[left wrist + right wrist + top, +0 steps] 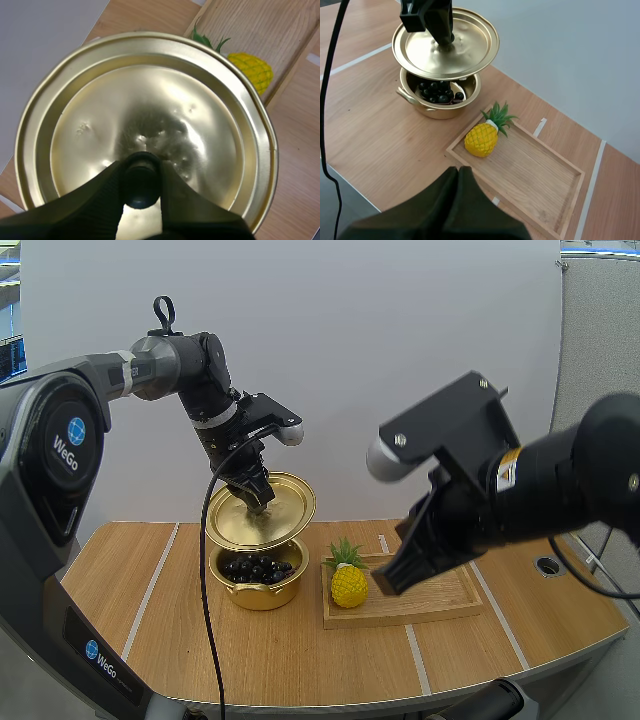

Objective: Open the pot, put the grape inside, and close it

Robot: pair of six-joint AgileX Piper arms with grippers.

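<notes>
Holding the lid by its black knob, the left gripper has both fingers clamped on the knob's sides; the wrist view confirms the pinch, knob between the tips. Lid hangs just above the pot, apart from it as far as I can judge, and tilted: its upper face leans toward the arms' bases, low edge closest to the pot's rim. Pot stands on the table just beside the wooden tray. Bunch of dark grapes lies inside the pot, visible through the gap under the lid. Judgement: opening and loading are done; closing is what remains

Key relation: the pot mouth lies below the lid and a little toward the table's near edge, so the close calls for a short descent with the lid levelled and centred over the rim. Left arm is right at it. Right gripper, fingers pressed together on nothing, hovers apart from the pot, over the tray's near side; a toy pineapple sits at the tray end closest to the pot
</notes>
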